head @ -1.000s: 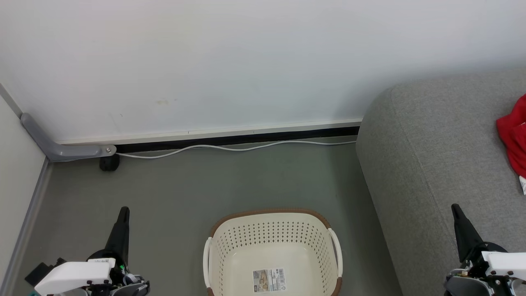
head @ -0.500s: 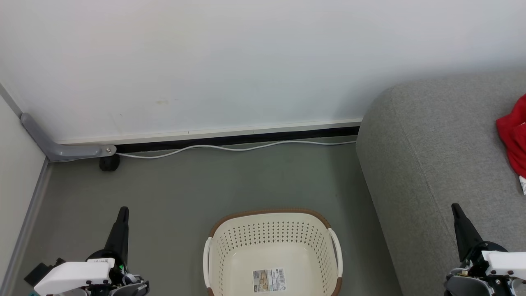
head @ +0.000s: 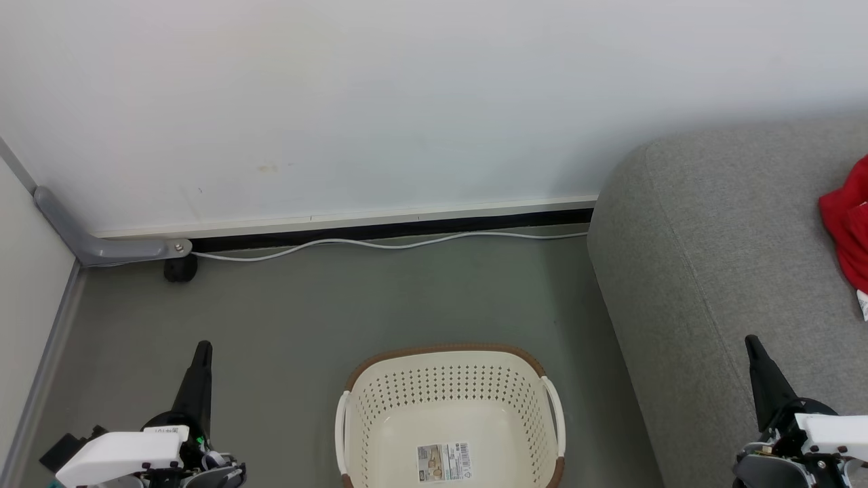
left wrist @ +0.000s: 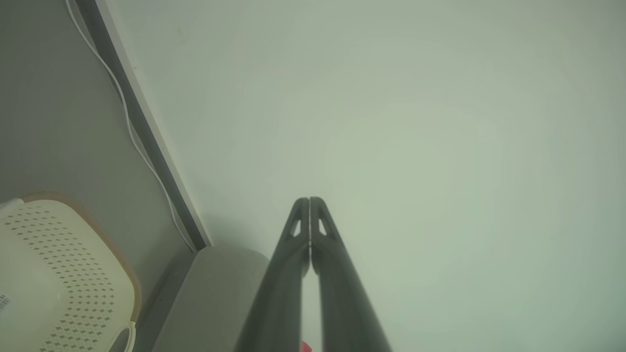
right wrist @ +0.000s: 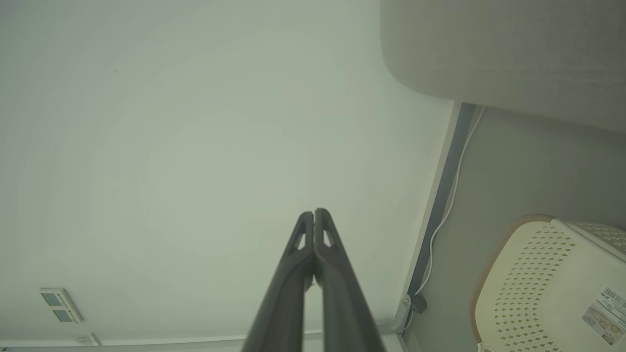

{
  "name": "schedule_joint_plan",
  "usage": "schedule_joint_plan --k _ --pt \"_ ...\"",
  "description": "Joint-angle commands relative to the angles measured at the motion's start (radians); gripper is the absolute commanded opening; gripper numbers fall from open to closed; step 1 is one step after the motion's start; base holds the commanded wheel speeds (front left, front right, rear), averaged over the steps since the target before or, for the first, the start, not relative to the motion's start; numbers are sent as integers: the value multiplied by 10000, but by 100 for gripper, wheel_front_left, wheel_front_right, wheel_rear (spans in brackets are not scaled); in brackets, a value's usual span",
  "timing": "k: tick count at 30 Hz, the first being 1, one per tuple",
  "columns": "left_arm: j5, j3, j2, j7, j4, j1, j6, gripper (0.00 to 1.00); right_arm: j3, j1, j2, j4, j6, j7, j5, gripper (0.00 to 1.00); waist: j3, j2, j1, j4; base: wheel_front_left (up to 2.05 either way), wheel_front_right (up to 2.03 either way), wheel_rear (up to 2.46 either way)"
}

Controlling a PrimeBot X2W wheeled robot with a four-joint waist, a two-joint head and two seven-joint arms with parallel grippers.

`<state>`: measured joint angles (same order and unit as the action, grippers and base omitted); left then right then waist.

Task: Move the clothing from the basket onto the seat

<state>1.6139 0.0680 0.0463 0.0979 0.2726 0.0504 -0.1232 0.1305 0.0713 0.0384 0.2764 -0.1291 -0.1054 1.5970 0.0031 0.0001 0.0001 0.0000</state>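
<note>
The cream basket (head: 449, 386) with a brown rim stands on the floor at the bottom centre of the head view, holding nothing but a paper label (head: 443, 462). Red clothing (head: 847, 224) lies on the grey sofa seat (head: 719, 257) at the right edge, partly cut off. My left gripper (head: 202, 349) rests low at the left of the basket, shut and holding nothing. My right gripper (head: 751, 343) sits over the sofa's front part, shut as well. Each wrist view shows its own gripper pressed together, the left gripper (left wrist: 309, 200) and the right gripper (right wrist: 314, 212), both pointing at the white wall. The basket (left wrist: 63, 274) (right wrist: 547, 288) shows in a corner of each.
A white cable (head: 380, 242) runs along the dark baseboard behind the basket. A grey bracket (head: 102, 247) and a small black foot (head: 180, 270) sit at the left wall corner. Grey floor (head: 325, 305) lies between the wall, the basket and the sofa.
</note>
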Motion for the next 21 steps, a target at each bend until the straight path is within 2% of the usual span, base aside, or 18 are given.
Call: schedule_joint_plan --k 1,21 --pt "39 347 123 64 -277 567 -75 0 -165 366 118 -317 -16 -80 115 0 0 -1 0 0 0 0 0" --pt "15 376 103 87 -276 569 -75 0 -166 366 118 -317 -16 -79 116 0 0 -1 0 0 0 0 0"
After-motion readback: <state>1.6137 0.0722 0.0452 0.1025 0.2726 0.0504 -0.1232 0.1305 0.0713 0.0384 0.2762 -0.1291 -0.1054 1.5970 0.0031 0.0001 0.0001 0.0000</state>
